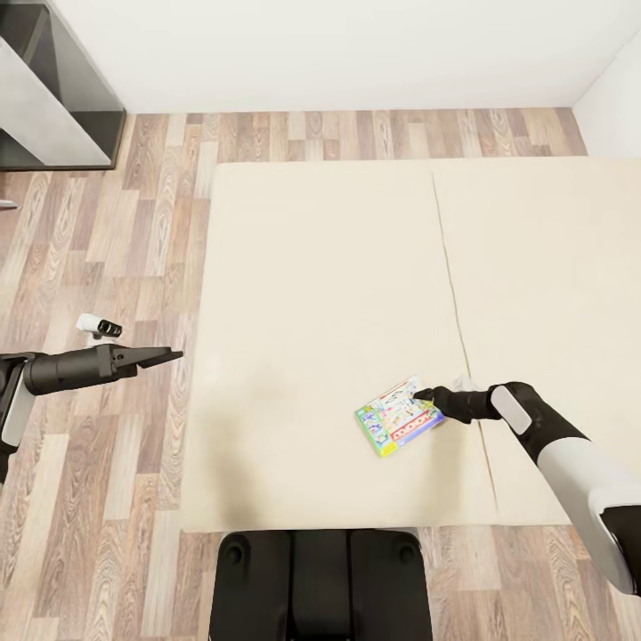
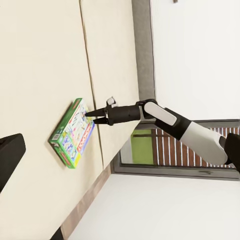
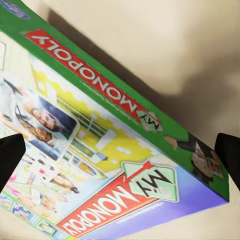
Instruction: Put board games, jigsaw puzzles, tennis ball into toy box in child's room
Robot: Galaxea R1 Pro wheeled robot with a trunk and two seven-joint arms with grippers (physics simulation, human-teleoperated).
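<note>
Here the board game (image 1: 400, 417) lies flat on the bed (image 1: 320, 294), near the edge closest to the robot and just beside the seam between the two mattress halves. The right pincer (image 1: 424, 393) reaches in low from the side, its tips at the box's far corner. That angle probably suits a thin, flat box: one finger has to get under or against an edge, since nothing sticks up to grab.

The right wrist view puts the box lid right up close, with the "My Monopoly" lettering readable and a dark fingertip (image 3: 11, 155) at each side of the picture, well apart. So the right pincer is spread and straddles the box without clamping it. The head view is too small to settle that. The left wrist view adds the side-on picture: the right pincer's tips meet the box's upper edge, and the box sits flush on the mattress, not lifted.

The left pincer (image 1: 165, 356) hangs over the wooden floor (image 1: 107, 267) beside the bed, well away from the game, probably parked out of the way. Its fingers are spread wide apart in the left wrist view and hold nothing.

Judging from this, the grasp is about to be made, not done.
</note>
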